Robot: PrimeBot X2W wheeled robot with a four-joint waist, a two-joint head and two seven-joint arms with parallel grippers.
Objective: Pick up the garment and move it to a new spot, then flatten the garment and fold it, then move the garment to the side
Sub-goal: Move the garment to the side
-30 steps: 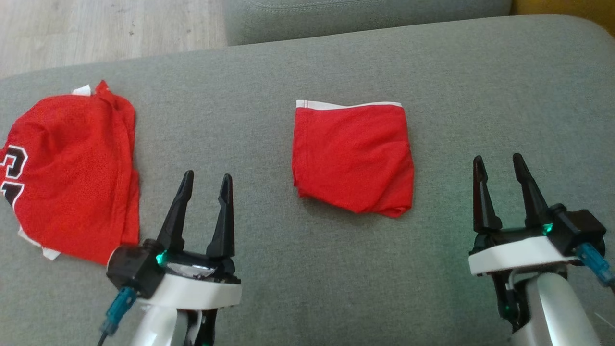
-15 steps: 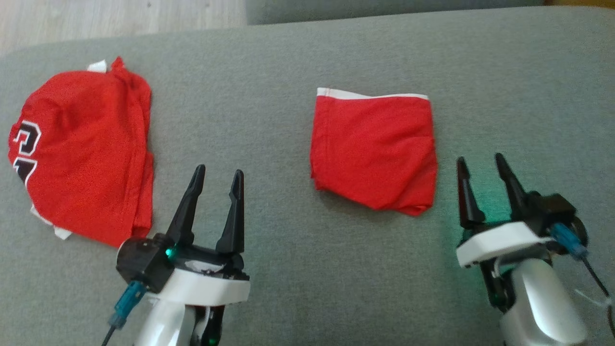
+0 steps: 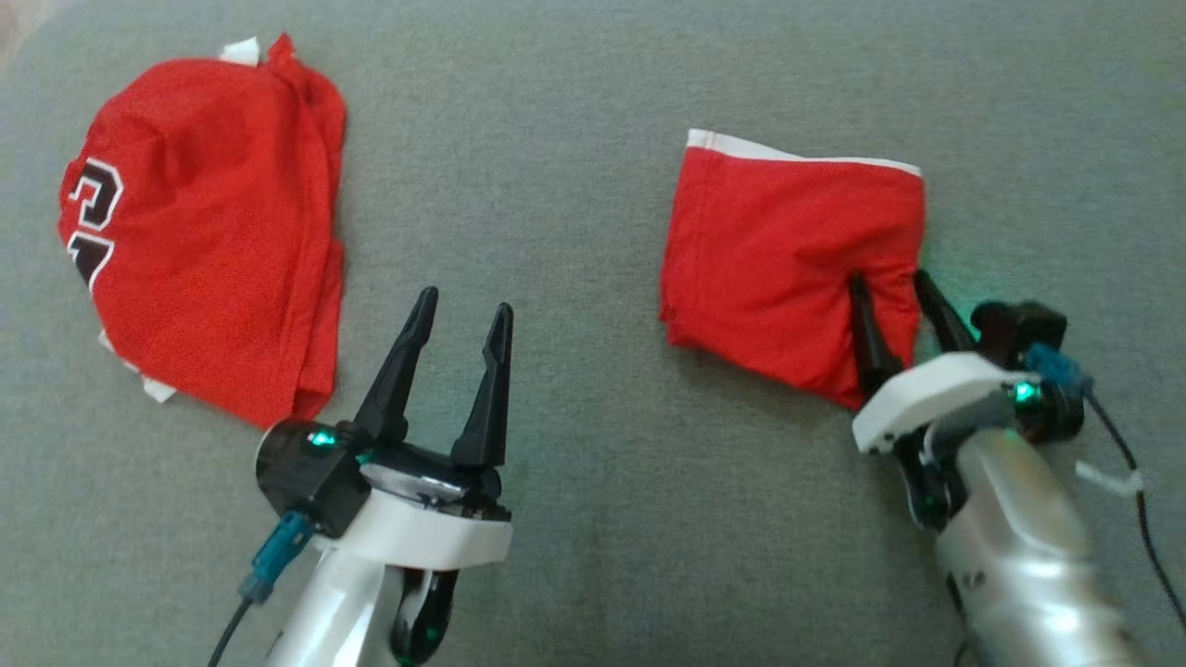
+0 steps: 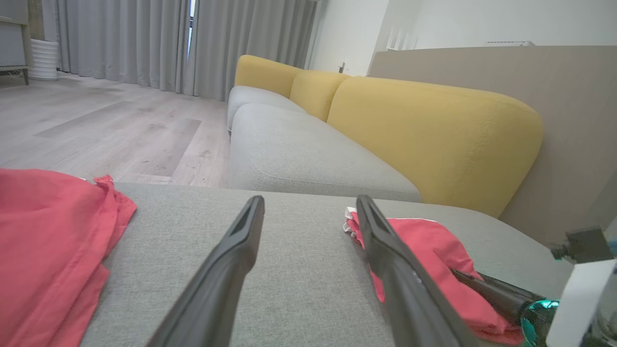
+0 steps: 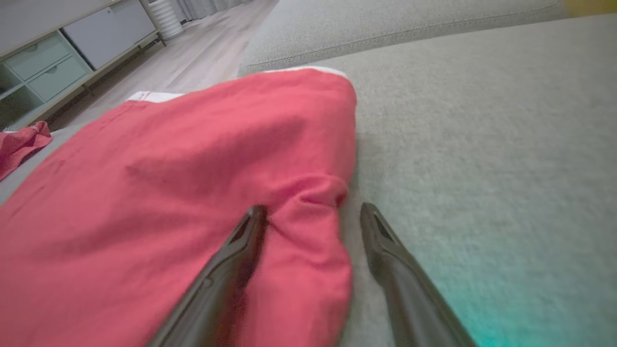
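Right hand (image 3: pixel 887 276) open astride the garment's (image 3: pixel 778 250) right edge.
Head view: one finger lies on the red cloth, the other just off it on the sofa (image 3: pixel 593 139); left hand (image 3: pixel 465 299) hovers open, jersey (image 3: pixel 204 222) to its left. Left wrist: garment right of the spread fingers. Right wrist: cloth bunches between the open fingers.

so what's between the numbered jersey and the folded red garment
The open left gripper hovers over grey cushion between jersey and folded garment, seen in the head view.
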